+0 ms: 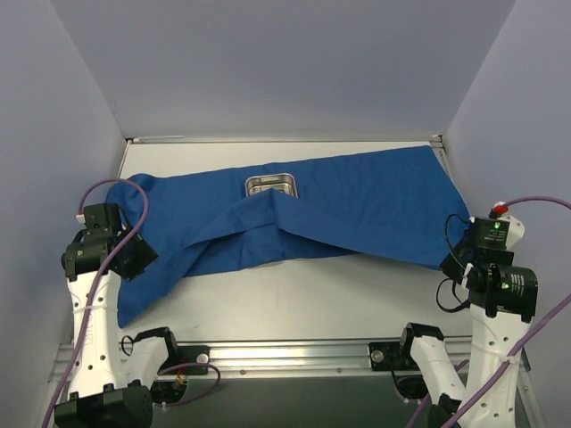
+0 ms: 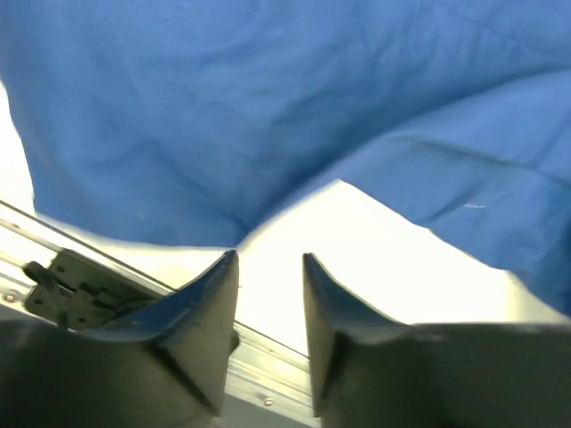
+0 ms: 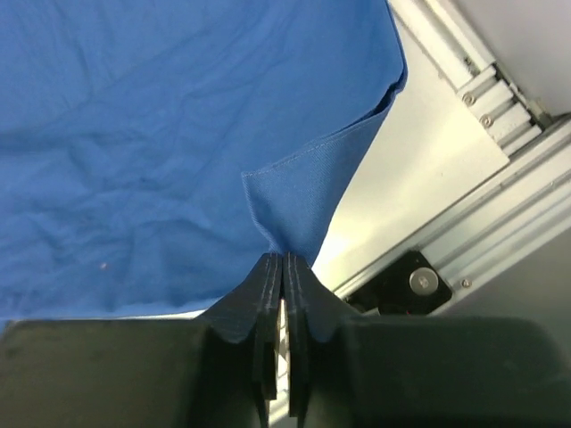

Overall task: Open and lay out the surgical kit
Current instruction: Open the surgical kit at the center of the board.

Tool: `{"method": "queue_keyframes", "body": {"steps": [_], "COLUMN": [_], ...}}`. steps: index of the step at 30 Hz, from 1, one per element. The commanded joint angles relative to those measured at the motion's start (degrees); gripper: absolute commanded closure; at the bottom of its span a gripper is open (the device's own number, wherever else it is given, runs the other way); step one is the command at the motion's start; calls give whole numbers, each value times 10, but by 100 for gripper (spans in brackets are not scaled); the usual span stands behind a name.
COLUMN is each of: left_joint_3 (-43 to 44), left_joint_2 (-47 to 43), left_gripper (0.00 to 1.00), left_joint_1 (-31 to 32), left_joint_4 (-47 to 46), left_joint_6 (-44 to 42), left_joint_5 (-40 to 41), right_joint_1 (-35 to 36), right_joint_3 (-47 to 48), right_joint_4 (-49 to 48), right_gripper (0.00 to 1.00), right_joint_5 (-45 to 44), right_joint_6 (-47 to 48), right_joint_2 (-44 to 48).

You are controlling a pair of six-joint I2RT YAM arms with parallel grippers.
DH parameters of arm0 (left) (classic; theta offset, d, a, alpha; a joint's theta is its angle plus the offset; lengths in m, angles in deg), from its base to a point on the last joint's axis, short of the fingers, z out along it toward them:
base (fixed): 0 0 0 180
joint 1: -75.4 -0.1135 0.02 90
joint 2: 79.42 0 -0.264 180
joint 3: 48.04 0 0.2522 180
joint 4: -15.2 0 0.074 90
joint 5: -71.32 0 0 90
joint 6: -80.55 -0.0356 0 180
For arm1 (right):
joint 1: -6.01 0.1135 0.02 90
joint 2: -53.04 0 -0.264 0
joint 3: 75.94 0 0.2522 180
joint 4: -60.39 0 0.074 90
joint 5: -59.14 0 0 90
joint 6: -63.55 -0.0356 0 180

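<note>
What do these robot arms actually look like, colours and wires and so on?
The left arm and right arm are white links with chunky black joints. A lilac cable runs along each. The right arm shows small green lights and a red cap. The fingers are dark, wedge-shaped.

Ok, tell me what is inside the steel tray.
Only bare metal seems to show inside the steel tray; nothing else is visible there. The blue cloth folds over its near edge, so anything under that fold is hidden.
</note>
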Motion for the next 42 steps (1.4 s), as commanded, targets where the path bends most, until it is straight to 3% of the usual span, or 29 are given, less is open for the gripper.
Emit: {"method": "queue_keyframes", "body": {"steps": [1,2,3,5,7,8,11,12,13,15,17,18,20,25,33,38,42], "left_joint_3": [26,32,38,70,92,125,192,207,221,263,293,329,373,491,619,758,810], "left_joint_2": [5,11,18,52,106,129,226,250,296,365,408,452,498,661,827,940,995], "left_gripper": [48,41,33,28,25,25,29,32,48,70,94,97,98,98,98,98,96], "left_joint_1": [3,3,3,3,3,3,2,-4,-9,-31,-41,-44,-45,-42,-5,31,41], "left_joint_4": [-24,-43,-57,-89,-113,-126,-150,-154,-165,-172,-182,-182,-171,-176,-169,-67,-17], "left_joint_6": [-18,-34,-44,-66,-71,-67,-42,-35,-26,-9,-5,-8,-18,-24,18,16,24], "left_joint_5": [-13,-22,-31,-47,-68,-74,-90,-96,-99,-123,-118,-105,-82,-116,-119,-86,-91], "right_joint_1": [3,2,3,3,4,6,23,28,33,65,90,99,99,99,98,90,78], "right_joint_3": [-18,-15,-10,23,56,76,147,175,189,227,246,257,279,337,401,417,419], "right_joint_4": [24,-5,-21,-83,-122,-153,-215,-232,-250,-304,-359,-374,-420,-478,-599,-597,-553], "right_gripper": [91,71,64,52,48,40,39,41,48,61,79,88,100,100,100,100,100], "right_joint_5": [22,65,88,135,145,148,149,155,160,165,170,171,177,185,336,332,278], "right_joint_6": [4,12,21,23,12,10,-10,-16,-27,-37,-41,-43,-54,-47,-47,-68,-55], "right_joint_2": [-17,-45,-62,-125,-188,-209,-290,-312,-361,-410,-480,-501,-565,-708,-861,-917,-943]}}
